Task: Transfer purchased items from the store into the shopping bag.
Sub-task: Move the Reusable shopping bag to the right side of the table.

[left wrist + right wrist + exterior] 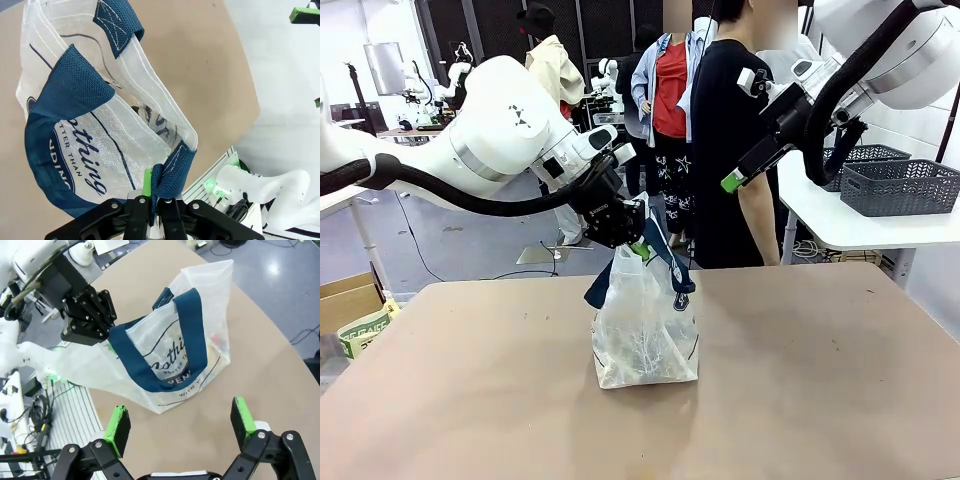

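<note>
So — the bag is held up by one arm, the other waits empty above it.

The left gripper (632, 240) is clamped on a navy handle of the shopping bag (645, 340), which stands mid-table with its mouth pulled up toward the left. The right gripper (745, 170) hangs high to the right and farther off, jaws spread and empty — the bag lies below and to its left. Pale shapes show through the bag wall; I can't make them out.
</note>
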### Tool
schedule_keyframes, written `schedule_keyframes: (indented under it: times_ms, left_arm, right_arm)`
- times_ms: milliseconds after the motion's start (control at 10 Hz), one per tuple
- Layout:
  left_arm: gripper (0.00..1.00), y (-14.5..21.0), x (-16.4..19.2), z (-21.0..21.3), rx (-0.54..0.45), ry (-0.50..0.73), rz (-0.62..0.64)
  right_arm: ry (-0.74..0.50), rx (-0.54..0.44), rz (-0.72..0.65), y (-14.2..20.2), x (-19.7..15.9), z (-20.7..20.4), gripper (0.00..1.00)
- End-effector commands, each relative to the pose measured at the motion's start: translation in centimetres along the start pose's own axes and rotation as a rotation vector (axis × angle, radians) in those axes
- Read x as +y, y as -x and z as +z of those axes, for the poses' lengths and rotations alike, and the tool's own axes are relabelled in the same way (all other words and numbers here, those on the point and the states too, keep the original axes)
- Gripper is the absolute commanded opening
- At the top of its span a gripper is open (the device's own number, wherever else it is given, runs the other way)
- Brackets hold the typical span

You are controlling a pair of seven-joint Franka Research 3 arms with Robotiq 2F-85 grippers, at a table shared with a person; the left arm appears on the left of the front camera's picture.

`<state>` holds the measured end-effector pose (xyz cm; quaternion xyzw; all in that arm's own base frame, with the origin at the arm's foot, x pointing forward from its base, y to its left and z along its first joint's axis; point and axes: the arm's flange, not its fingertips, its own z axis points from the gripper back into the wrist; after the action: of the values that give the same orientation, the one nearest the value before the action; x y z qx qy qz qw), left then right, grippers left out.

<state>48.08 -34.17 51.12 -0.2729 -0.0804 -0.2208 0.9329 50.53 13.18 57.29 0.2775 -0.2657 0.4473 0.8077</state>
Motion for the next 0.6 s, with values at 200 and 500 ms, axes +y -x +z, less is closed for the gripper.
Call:
schedule_keyframes:
  times_ms: [200, 500]
  left_arm:
    - [0.0, -2.8, -2.2, 2.5, 0.023, -0.143, -0.067]
    - [0.0, -5.0, -2.3, 5.5, 0.035, -0.269, -0.146]
  right_arm:
    - [-0.009, 0.004, 0.0, -0.1, 0.0, 0.1, 1.0]
    - [-0.009, 0.004, 0.0, -0.1, 0.0, 0.1, 1.0]
